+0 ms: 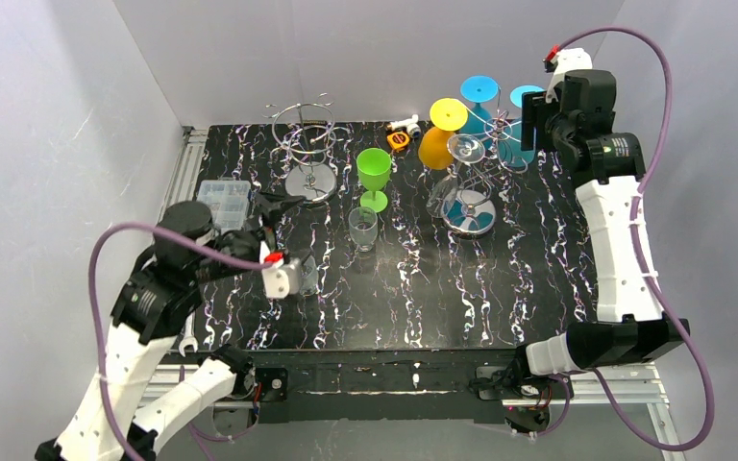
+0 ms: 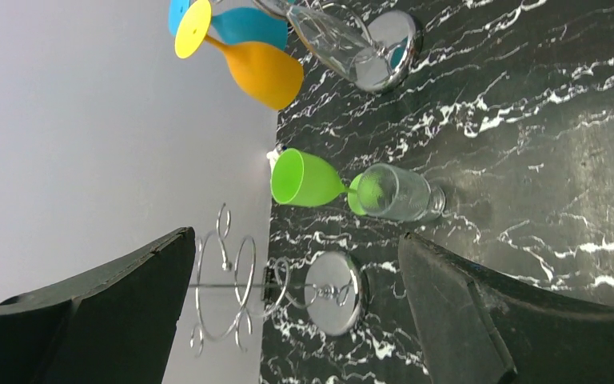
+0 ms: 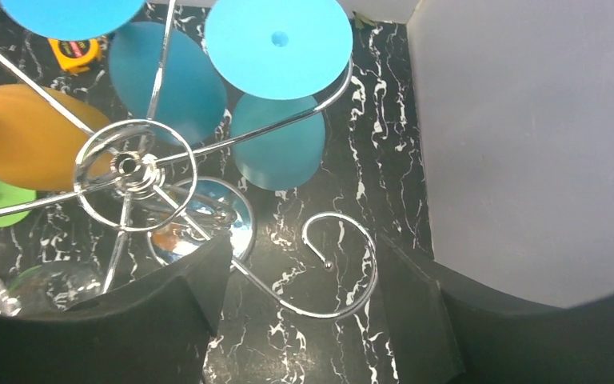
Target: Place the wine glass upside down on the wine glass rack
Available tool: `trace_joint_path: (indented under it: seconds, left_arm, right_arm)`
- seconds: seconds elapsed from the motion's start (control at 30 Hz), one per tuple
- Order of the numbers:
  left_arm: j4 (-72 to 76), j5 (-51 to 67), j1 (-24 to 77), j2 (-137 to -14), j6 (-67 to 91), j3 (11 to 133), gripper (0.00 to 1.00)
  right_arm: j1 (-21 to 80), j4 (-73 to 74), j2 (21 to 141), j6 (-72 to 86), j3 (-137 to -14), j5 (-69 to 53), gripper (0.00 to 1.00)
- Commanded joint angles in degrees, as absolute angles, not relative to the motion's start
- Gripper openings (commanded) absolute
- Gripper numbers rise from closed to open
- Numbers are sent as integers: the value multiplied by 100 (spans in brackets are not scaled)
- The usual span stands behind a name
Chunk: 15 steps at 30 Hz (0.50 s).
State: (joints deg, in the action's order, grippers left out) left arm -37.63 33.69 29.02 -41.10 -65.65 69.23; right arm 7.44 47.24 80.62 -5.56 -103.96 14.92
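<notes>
A green wine glass (image 1: 374, 173) (image 2: 308, 180) stands upright mid-table. The right wine glass rack (image 1: 485, 163) (image 3: 136, 172) carries an orange glass (image 1: 437, 144) (image 3: 24, 136), two blue glasses (image 1: 480, 96) (image 3: 278, 36) and a clear glass (image 1: 466, 149), all hanging upside down. My right gripper (image 1: 530, 125) (image 3: 304, 240) hovers open above one bare hook (image 3: 340, 272) of that rack, holding nothing. A second chrome rack (image 1: 306, 144) (image 2: 288, 288) stands bare at the back left. My left gripper (image 1: 279, 209) (image 2: 296, 236) is wide open and empty, facing it from the near side.
A small clear tumbler (image 1: 362, 229) (image 2: 400, 192) stands just in front of the green glass. A yellow tape measure (image 1: 399, 140) lies at the back edge, a clear plastic box (image 1: 223, 197) at the left edge. White walls close in the table on three sides.
</notes>
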Motion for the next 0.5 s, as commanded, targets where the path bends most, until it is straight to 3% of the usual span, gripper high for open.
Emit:
trace_joint_path:
  seconds: [0.0, 0.23, 0.33, 0.47]
  left_arm:
    - [-3339, 3934, 2943, -4646, -6333, 7326, 98]
    - [-3212, 3894, 3023, -4622, -6460, 7199, 98]
    - [-3217, 3853, 3032, -4421, -6584, 7030, 98]
    - [-3226, 3785, 3032, -4278, -6620, 6967, 98]
  right_arm:
    - [622, 4075, 8174, -531, -10112, 1771, 77]
    - [176, 3771, 8097, -268, -9615, 671, 84]
    - [149, 3833, 8060, -140, -9545, 545, 78]
    - [149, 3869, 7786, 212, -9327, 339, 64]
